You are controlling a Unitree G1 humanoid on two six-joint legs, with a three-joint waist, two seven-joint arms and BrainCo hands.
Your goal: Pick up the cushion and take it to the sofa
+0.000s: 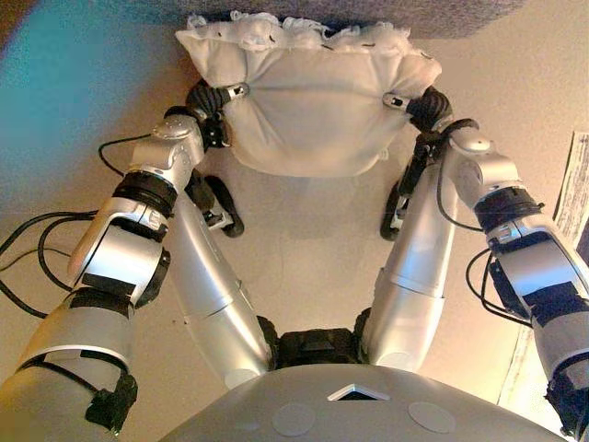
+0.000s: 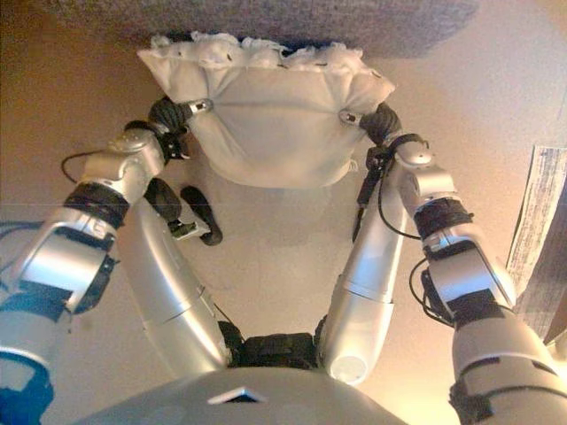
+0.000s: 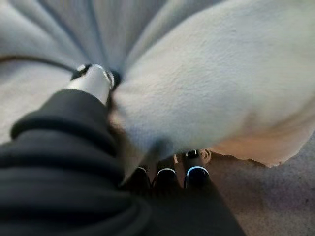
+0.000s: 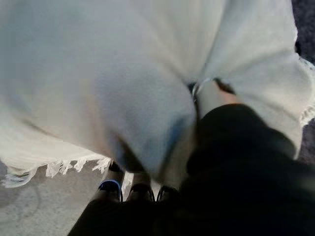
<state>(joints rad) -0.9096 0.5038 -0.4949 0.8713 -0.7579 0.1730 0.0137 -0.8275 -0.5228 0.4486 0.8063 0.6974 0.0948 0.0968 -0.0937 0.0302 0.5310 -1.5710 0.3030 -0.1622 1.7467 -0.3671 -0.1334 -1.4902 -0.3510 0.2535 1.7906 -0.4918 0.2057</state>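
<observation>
A cream-white, soft fabric cushion with a fringed edge (image 1: pixel 308 101) is held up in front of the robot, between its two hands and clear of the beige floor (image 1: pixel 304 239). Its long axis is laid crosswise, running from the robot's left to its right, and its broad face is turned towards the head camera. The fringed far edge is pointed away from the robot, towards the grey textured sofa (image 1: pixel 368 14) whose front edge is seen across the top of the eye views; whether fringe and sofa touch cannot be told.

The left hand (image 1: pixel 213 99) is clamped on the cushion's left end: in the left wrist view its thumb (image 3: pixel 93 81) is pressed into the cloth, which is puckered around it, while its dark-tipped fingers (image 3: pixel 197 172) are curled under the cushion's lower edge. The right hand (image 1: pixel 425 106) is closed in the same manner on the right end, with the thumb (image 4: pixel 206 91) dug into a fold and the fingertips (image 4: pixel 110 187) hooked beneath the fringed border. The cushion's middle is sagged slightly between the two grips.

A strip of pale printed paper (image 1: pixel 575 184) is seen lying on the floor at the robot's right.
</observation>
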